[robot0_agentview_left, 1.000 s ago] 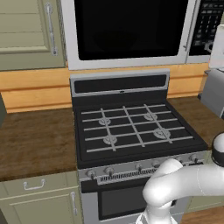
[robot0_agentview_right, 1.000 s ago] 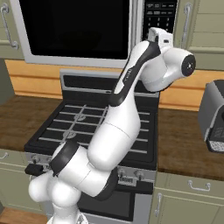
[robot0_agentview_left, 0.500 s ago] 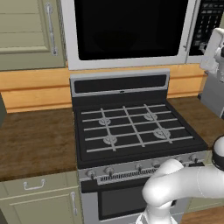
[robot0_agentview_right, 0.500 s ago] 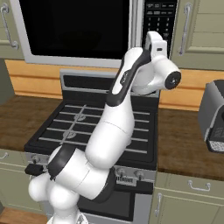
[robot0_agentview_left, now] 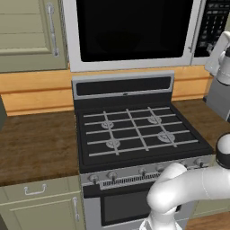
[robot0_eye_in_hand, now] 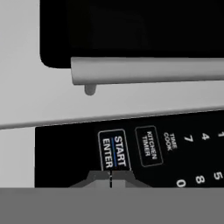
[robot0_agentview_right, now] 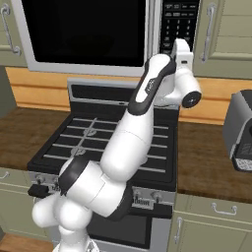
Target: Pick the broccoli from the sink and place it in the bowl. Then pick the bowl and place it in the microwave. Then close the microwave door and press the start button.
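The microwave hangs above the stove with its microwave door closed, the window dark and the long silver handle next to the black keypad. My gripper is shut with nothing in it, and its tips are right at the lower edge of the START/ENTER button. In the right base view the gripper points at the bottom of the keypad. In the left base view the hand shows at the right edge. The broccoli, the bowl and the sink are out of view.
A black gas stove sits directly under the microwave, with wooden counter on both sides. A grey coffee machine stands on the right counter. Green cabinet doors flank the microwave.
The hand has swung in and down toward the keypad, coming into the left base view at its right edge. The gripper stays shut.
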Available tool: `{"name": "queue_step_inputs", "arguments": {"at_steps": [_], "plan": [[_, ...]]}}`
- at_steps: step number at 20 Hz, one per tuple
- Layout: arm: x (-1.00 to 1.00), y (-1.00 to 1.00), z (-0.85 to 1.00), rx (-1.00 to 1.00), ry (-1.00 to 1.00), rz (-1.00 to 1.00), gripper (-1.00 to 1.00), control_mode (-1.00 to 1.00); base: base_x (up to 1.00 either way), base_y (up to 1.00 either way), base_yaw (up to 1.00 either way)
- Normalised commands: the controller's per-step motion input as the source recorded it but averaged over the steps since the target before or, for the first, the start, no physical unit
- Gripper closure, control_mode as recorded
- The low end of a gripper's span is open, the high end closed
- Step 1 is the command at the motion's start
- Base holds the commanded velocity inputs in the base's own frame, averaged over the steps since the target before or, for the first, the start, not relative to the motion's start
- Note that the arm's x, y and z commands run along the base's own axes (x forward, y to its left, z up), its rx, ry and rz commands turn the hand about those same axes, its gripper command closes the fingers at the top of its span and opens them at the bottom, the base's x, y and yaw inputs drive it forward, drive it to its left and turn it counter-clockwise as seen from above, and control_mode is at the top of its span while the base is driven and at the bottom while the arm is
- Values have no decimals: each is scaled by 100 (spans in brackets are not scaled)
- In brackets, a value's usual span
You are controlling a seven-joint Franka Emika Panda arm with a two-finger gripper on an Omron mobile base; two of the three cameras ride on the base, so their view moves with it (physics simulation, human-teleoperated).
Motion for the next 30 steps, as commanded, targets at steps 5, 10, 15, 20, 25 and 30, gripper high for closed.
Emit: {"name": "queue_step_inputs", "arguments": {"at_steps": [5,10,15,20,25,30], "plan": [[-3,14,16,0,0,-3,100,-100,0,0,0],[0,18,25,0,0,-1,100,-100,0,0,0],[28,-2,-6,0,1,-1,100,-100,0,0,0],[35,-6,-19,0,0,0,100,-100,0,0,0],[23,-9,-27,0,0,0,100,-100,0,0,0],[-40,-5,-31,2,0,0,100,-100,0,0,0]]}}
